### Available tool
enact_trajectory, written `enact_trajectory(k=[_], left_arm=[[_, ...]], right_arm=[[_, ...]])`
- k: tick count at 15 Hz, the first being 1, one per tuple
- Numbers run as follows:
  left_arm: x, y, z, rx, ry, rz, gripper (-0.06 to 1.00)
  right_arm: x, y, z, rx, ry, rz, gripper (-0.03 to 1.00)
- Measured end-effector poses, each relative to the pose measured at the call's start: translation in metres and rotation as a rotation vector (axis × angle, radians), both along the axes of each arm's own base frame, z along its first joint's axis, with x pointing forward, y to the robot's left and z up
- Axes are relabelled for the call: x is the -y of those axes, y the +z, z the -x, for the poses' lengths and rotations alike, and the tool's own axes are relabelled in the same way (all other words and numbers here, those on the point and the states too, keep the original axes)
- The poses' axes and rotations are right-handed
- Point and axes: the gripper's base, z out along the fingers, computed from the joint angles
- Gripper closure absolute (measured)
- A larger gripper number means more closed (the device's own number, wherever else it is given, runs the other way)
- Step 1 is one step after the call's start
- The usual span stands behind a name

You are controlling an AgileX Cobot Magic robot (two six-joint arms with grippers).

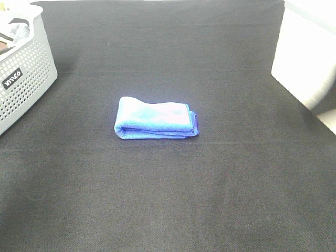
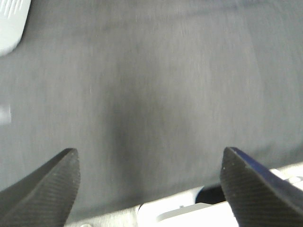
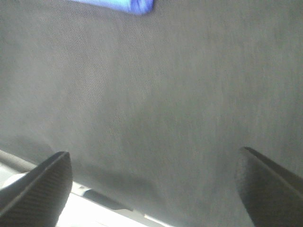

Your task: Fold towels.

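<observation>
A blue towel (image 1: pixel 156 125) lies folded into a small rectangle at the middle of the black table cloth (image 1: pixel 168 199). Only part of one arm shows, at the right edge of the exterior high view. In the left wrist view my left gripper (image 2: pixel 150 182) is open and empty, over bare cloth near the table's edge. In the right wrist view my right gripper (image 3: pixel 154 184) is open and empty over bare cloth, and a corner of the blue towel (image 3: pixel 128 5) shows far from the fingertips.
A grey perforated laundry basket (image 1: pixel 23 73) with cloth inside stands at the back left; its corner shows in the left wrist view (image 2: pixel 12 23). A white box (image 1: pixel 307 52) stands at the back right.
</observation>
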Motion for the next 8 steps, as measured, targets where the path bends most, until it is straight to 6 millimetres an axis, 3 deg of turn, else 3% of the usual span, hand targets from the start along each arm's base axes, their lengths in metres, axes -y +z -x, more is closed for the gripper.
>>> enact_trajectory(k=[3, 5, 8], left_arm=[[-0.012, -0.023, 0.056, 0.134, -0.032, 0.004, 0.17], [-0.018, -0.033, 0.085, 0.252, -0.042, 0.017, 0.17], [-0.023, -0.030, 0.112, 0.465, -0.075, 0.019, 0.17]], right_arm=[[0.012, -0.028, 0.050, 0.060, 0.001, 0.049, 0.09], [0.017, -0.025, 0.071, 0.157, -0.003, 0.058, 0.09], [0.025, -0.020, 0.095, 0.280, -0.008, 0.102, 0.09]])
